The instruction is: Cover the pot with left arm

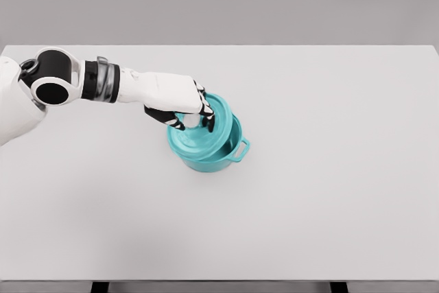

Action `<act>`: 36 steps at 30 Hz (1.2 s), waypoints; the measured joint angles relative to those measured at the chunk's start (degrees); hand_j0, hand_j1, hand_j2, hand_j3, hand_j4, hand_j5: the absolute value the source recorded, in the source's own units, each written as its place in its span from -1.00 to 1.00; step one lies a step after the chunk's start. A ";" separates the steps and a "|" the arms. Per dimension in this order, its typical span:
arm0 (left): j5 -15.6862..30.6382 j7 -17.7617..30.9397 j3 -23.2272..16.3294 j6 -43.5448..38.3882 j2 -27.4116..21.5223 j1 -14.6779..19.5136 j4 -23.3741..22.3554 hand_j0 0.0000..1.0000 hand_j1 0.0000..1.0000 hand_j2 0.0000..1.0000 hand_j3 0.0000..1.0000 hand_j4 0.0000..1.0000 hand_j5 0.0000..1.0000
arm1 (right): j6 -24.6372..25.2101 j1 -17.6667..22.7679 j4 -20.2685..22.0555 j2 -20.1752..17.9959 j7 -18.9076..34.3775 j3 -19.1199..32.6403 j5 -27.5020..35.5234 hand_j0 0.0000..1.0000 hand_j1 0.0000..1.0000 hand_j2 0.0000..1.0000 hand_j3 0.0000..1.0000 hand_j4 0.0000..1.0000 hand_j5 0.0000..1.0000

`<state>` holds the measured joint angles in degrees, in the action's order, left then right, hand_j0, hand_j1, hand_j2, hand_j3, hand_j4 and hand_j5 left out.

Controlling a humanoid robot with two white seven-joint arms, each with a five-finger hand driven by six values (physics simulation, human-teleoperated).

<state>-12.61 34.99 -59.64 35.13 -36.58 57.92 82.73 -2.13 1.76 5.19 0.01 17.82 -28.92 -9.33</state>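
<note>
Left hand [191,116] clamped on teal lid [206,130], held tilted atop teal pot [214,154] near centre of white bench [329,190], lid offset toward upper left of rim, 1 side handle facing right; seating judged unfinished.

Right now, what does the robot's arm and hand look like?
The left arm is smooth and white, like a shiny tube. It has a round joint with a black middle near the shoulder, then black and grey rings around the wrist part. The left hand has a white back, and its fingers are black with white bits. No cables show. The right arm isn't in the picture.
</note>
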 measured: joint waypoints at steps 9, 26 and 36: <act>-0.27 -0.10 -0.27 0.03 0.65 0.09 -0.14 0.49 0.49 0.49 0.49 0.49 0.49 | 0.00 0.00 0.01 0.00 0.00 -0.01 0.00 1.00 1.00 1.00 1.00 1.00 1.00; -0.79 0.02 -2.39 0.02 3.06 0.18 -3.17 0.62 0.62 0.62 0.62 0.62 0.62 | 0.01 0.00 0.00 0.00 0.00 -0.02 0.00 1.00 1.00 1.00 1.00 1.00 1.00; -0.75 0.03 -2.28 0.01 3.20 0.53 -3.70 1.00 1.00 1.00 1.00 1.00 1.00 | 0.01 -0.09 0.00 0.00 0.00 0.00 0.00 1.00 1.00 1.00 1.00 1.00 1.00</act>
<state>-13.36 35.02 -61.92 35.15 -33.39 58.45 79.03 -2.13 1.67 5.19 0.01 17.82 -28.93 -9.33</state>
